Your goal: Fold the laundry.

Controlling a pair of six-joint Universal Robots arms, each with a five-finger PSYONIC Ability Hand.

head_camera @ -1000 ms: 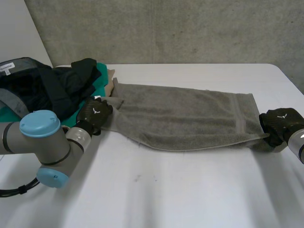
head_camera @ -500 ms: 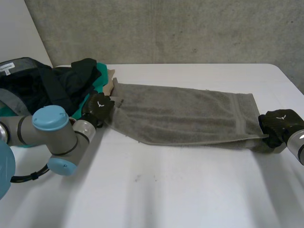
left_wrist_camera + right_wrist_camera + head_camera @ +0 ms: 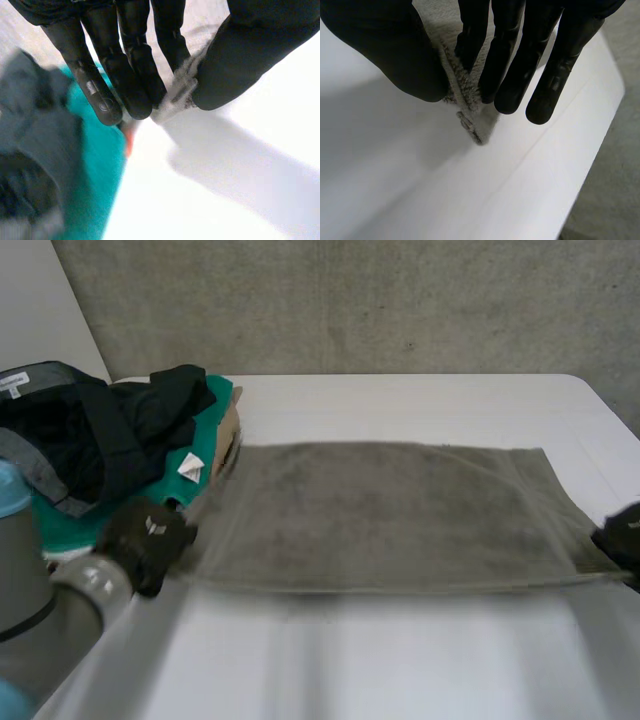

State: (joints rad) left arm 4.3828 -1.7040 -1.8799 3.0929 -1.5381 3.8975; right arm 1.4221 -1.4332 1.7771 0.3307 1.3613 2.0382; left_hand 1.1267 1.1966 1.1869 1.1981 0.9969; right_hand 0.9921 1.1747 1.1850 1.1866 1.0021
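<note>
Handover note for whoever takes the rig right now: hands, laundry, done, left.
Left robot hand: shut, pinching the towel's near left corner between fingers and thumb.
Right robot hand: shut, pinching the near right corner.
Towel: stretched between both hands, spread over the table.
Clothes pile: on the table's far left, beside the towel.
Done: towel gripped and spread; no fold visible.
Left: fold the towel, then the pile.

place: robot lab or test bay | evidence: bare concrete wall [image 3: 350, 300]; plain white table [image 3: 400, 660]; grey robot arm [image 3: 40, 605]
</note>
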